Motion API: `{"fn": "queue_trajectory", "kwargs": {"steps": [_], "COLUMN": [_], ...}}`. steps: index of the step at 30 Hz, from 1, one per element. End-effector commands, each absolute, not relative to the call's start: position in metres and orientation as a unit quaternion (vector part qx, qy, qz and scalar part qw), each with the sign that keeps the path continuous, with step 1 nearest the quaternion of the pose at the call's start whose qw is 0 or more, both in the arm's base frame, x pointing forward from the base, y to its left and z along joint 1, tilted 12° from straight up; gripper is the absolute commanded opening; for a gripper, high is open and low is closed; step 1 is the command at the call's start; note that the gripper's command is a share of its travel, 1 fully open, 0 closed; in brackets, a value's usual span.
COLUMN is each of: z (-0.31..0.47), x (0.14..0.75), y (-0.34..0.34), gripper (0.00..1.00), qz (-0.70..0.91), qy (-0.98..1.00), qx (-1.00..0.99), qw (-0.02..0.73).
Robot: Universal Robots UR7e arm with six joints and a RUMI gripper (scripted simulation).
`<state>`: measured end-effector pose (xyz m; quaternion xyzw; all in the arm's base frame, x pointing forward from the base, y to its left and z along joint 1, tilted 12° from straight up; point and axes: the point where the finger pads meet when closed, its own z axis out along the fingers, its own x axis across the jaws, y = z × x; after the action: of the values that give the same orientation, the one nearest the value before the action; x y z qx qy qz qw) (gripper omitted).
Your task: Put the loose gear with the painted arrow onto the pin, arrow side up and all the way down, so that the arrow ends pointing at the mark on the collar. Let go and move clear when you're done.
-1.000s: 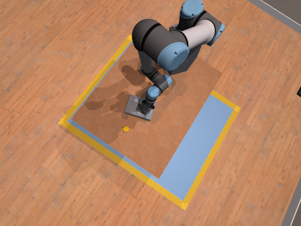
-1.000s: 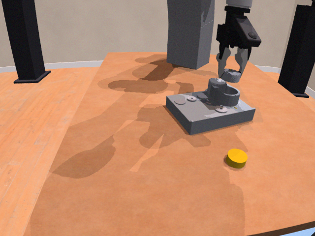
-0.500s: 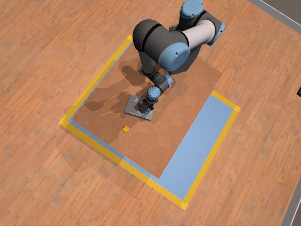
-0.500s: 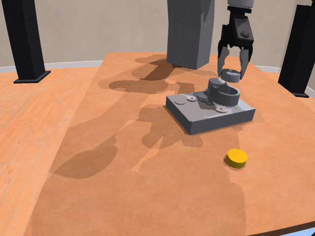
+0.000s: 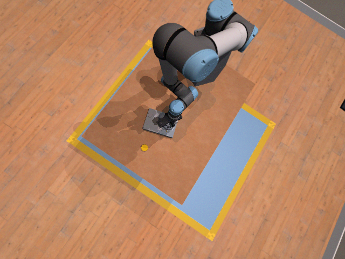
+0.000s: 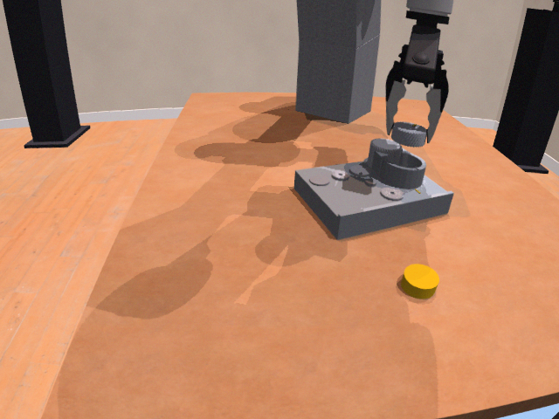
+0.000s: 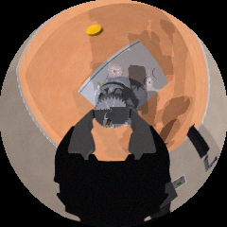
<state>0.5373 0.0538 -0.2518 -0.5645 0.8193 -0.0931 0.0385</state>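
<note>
Brown matting covers the table (image 6: 271,315) under me, with a grey rectangular fixture block (image 6: 361,216) on it. My dark two-jaw gripper (image 6: 408,130) is clamped on the small grey toothed gear (image 6: 408,133), held level in the air. The grey ring-shaped collar (image 6: 402,170) sits just below and slightly left in the exterior view; its pin I cannot make out. A yellow arrow (image 7: 109,122) shows on the gear face.

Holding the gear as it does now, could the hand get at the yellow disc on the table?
Probably not yet: the hand is shut on the gear above the grey base. The yellow disc itself lies unobstructed.
</note>
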Motion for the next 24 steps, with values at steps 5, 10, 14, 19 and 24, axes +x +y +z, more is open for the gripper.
{"fn": "queue_trajectory", "kwargs": {"steps": [5,10,14,19,24], "z": [-0.2511,-0.2511,-0.2511,-0.2511,-0.2511], "x": [0.538,0.538,0.538,0.538,0.538], "y": [0.0539,0.0539,0.0539,0.0539,0.0539], "gripper": [0.0,0.0,0.0,0.0,0.0], "qz": [-0.091,-0.089,-0.088,-0.086,-0.084], "qy": [0.867,0.88,0.894,0.91,0.923], "qx": [-0.487,-0.465,-0.436,-0.403,-0.372], "qw": [0.046,0.049,0.052,0.055,0.058]}}
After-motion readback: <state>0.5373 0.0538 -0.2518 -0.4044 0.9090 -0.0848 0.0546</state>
